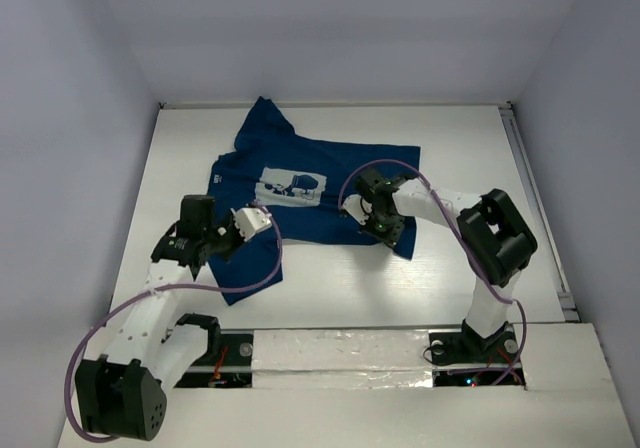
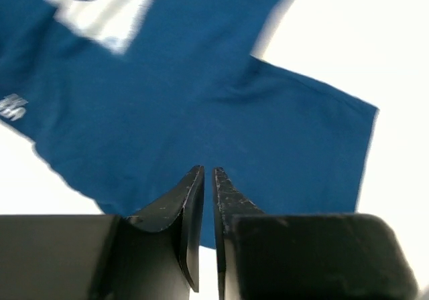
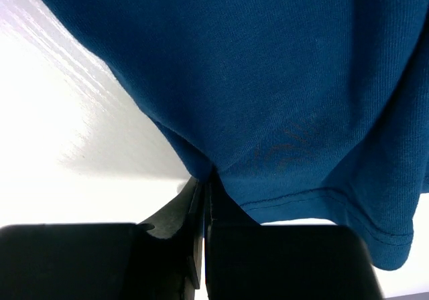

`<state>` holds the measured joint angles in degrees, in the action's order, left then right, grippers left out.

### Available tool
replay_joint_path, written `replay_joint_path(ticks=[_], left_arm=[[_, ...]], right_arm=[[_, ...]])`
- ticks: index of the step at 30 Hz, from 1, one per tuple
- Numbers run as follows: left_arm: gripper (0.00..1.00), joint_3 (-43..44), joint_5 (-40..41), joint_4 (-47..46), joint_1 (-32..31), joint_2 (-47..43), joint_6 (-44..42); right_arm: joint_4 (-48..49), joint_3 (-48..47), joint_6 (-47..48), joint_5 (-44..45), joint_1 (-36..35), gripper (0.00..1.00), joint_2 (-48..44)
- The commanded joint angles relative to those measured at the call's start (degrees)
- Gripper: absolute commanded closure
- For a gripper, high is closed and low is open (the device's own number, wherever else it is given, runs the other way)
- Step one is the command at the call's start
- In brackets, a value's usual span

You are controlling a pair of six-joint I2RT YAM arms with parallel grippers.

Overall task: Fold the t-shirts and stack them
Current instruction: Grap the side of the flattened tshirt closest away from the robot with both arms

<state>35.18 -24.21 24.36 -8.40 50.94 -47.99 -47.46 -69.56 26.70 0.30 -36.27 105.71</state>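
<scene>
A dark blue t-shirt (image 1: 330,173) with a white chest print (image 1: 292,185) lies spread and rumpled on the white table (image 1: 460,158). My right gripper (image 1: 386,228) is at the shirt's lower right edge. In the right wrist view the gripper (image 3: 208,178) is shut on a pinch of the cloth (image 3: 281,79), and the hem hangs just right of the fingers. My left gripper (image 1: 264,213) is over the shirt's lower left part. In the left wrist view the gripper (image 2: 208,171) is shut with nothing between the fingers, well above the cloth (image 2: 201,99).
White walls close the table in at the back and the sides. A purple cable (image 1: 262,278) loops from the left arm over the shirt's lower left corner. A foil-covered strip (image 1: 340,353) runs along the near edge between the two arm bases.
</scene>
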Motion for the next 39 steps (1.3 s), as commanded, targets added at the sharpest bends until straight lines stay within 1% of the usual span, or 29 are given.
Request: replay_joint_path(ticks=[1, 2, 3, 6, 8, 9, 11, 15, 17, 18, 22, 30, 37, 39], left_arm=[[0.9, -0.73, -6.64, 11.48, -0.03, -1.54, -10.52], [0.89, -0.55, -6.9, 13.33, -0.03, -1.37, -12.29], [0.85, -0.29, -7.08, 17.61, -0.03, -1.02, -14.31], [0.82, 0.85, -5.86, 21.68, -0.65, 1.0, -17.84], [0.74, 2.43, -5.33, 23.44, -2.13, 2.76, -18.89], [0.69, 2.87, -5.15, 24.32, -2.93, 3.29, -18.9], [0.67, 3.93, -4.45, 24.16, -5.64, 5.39, -18.72], [0.64, 5.86, -4.8, 24.07, -11.61, 11.1, -14.69], [0.63, 6.83, -4.53, 23.72, -13.04, 14.79, -13.28], [0.61, 7.09, -4.27, 22.85, -13.91, 16.72, -12.49], [0.59, 5.87, 1.69, 19.41, -16.29, 20.07, -9.32], [0.58, 5.6, 2.58, 17.65, -17.96, 22.8, -7.21], [0.57, 7.71, 3.38, 19.23, -19.63, 28.5, -6.51], [0.59, 7.97, 3.29, 19.41, -20.16, 29.65, -6.59]], right_arm=[[0.18, -0.49, 0.28, 1.55, -0.29, 1.0, 1.25], [0.35, -0.58, 0.46, 1.64, -0.29, 1.0, 1.25], [0.27, -0.84, 0.55, 1.73, -0.29, 1.0, 1.34], [-0.08, -1.63, 0.55, 1.38, -0.29, 1.0, 1.87], [-0.52, -2.6, 0.55, 0.67, -0.29, 1.0, 2.3], [-0.53, -2.95, 0.55, 0.5, -0.29, 1.0, 2.48], [-1.14, -3.91, 0.72, 0.41, -0.29, 1.0, 3.09], [-2.02, -5.5, 0.55, 0.23, -0.29, 1.0, 3.54], [-2.19, -5.94, 0.64, 0.14, -0.29, 1.0, 3.45], [-2.37, -6.11, 0.64, 0.14, -0.29, 1.0, 3.45], [-2.37, -6.11, 0.81, 0.14, -0.29, 1.0, 3.36], [-2.02, -6.2, 1.25, -1.53, -0.29, 1.0, 4.24], [-2.55, -7.08, 1.69, -1.17, -0.29, 1.0, 4.5], [-2.63, -7.34, 1.78, -1.44, -0.29, 1.0, 4.85]])
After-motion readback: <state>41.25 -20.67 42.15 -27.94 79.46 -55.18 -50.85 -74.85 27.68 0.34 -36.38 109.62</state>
